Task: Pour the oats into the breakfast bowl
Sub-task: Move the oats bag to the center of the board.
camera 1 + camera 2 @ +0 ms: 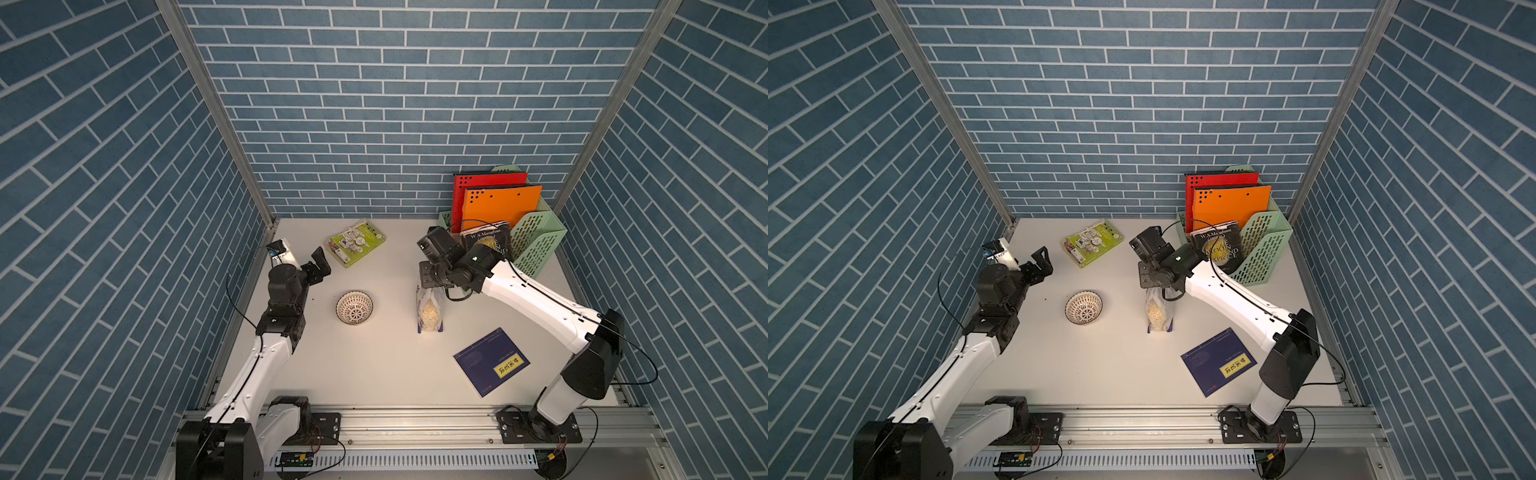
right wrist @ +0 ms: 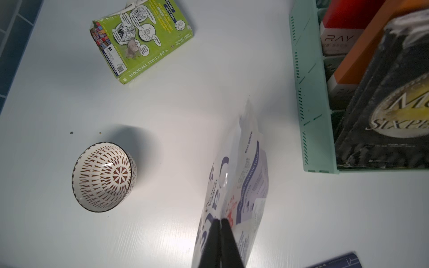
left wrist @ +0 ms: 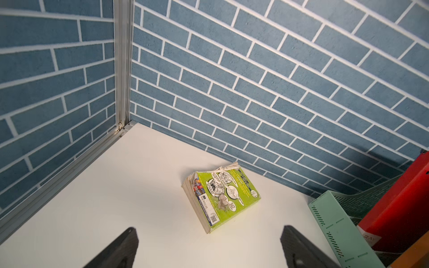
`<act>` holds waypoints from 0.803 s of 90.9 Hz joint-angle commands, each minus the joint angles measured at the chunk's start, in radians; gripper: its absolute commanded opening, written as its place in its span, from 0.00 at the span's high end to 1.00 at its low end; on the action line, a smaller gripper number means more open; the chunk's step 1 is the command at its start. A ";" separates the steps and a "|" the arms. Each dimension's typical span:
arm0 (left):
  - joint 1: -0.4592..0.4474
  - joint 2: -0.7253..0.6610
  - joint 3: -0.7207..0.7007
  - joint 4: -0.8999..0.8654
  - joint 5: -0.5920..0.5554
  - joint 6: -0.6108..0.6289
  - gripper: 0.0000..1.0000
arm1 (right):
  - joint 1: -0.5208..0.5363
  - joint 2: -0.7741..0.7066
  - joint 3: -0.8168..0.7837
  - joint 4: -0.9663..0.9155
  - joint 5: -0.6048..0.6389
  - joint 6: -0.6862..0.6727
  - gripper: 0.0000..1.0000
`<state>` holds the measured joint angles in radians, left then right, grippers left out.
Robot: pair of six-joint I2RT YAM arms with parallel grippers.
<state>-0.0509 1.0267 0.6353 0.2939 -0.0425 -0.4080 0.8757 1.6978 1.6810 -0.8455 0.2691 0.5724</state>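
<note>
— How far along are you, going by the top views?
— Barely begun. My right gripper [image 1: 427,286] is pressed together on the top edge of the oats pouch [image 1: 429,311]. The pouch stands upright on the table [image 1: 374,365], well apart from the breakfast bowl [image 1: 354,308], and the bowl looks empty. My left gripper [image 1: 319,262] is spread wide near the side wall, holding nothing.
— And the left wrist view?
— Only my spread fingers, the green book [image 3: 222,199] and part of the mint rack with its folders; neither pouch nor bowl shows there.
— The right wrist?
— My fingers pinch the pouch's top. I can't quite tell from that angle whether its mouth is open. Nothing is poured yet: lifting, carrying over and tipping are all left (most of the job, I judge).
— Count things for me.
— One pouch, one bowl, two grippers. Three books: the green one, a blue booklet [image 1: 491,361] and a black novel [image 1: 486,243]. Then a red folder [image 1: 486,183] and an orange folder [image 1: 498,203], both in one mint rack [image 1: 536,245].
</note>
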 commanded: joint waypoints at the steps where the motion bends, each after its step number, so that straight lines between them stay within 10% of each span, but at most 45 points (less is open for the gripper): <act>1: -0.003 -0.014 0.053 -0.063 0.035 0.004 0.00 | -0.012 0.038 0.131 0.103 0.065 -0.115 1.00; 34: -0.003 -0.009 0.083 -0.111 0.176 -0.006 0.01 | -0.023 0.217 0.306 0.090 0.008 -0.226 1.00; 48: -0.012 0.036 0.150 -0.169 0.298 -0.032 0.02 | -0.068 0.182 0.285 0.141 -0.197 -0.203 0.66; 73: -0.163 0.206 0.381 -0.340 0.460 -0.107 0.10 | -0.292 -0.085 -0.070 0.383 -0.466 -0.106 0.52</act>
<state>-0.1383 1.1622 0.9272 0.0570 0.3256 -0.4843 0.6655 1.7294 1.7370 -0.6025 -0.0502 0.4004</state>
